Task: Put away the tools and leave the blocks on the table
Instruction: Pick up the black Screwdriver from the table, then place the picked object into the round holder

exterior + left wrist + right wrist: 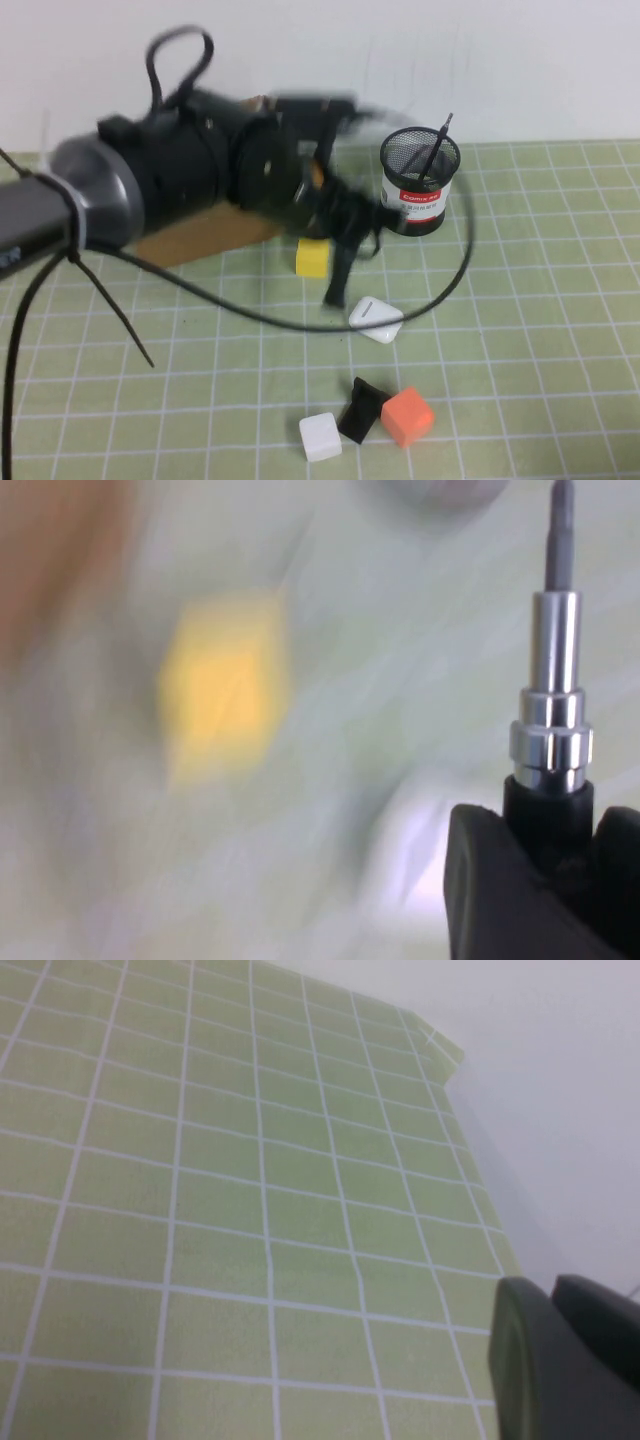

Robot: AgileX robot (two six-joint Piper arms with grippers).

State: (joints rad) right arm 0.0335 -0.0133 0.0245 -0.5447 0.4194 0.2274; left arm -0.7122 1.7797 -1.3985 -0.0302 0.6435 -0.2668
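The left gripper [345, 240] hangs over the middle of the table [560, 300], toward its far edge, its fingers [490, 880] pinched on the black handle of the screwdriver [555, 680], whose metal tip points up and toward the far edge. The mesh pen cup [420, 180], already holding the thin black pen-like tool [437, 145], stands just to the gripper's right, nearer the far edge; that short sideways gap, with the screwdriver's long axis near upright, looks like what the drop turns on. The yellow block [313, 258] lies just below the gripper, with the white earbud case [376, 319] nearby. The white block [320, 437], orange block [407, 416] and a black wedge [360, 408] between them sit by the near edge. The right gripper [570, 1360] is parked over bare grid; it is closed. The scissors are not visible.
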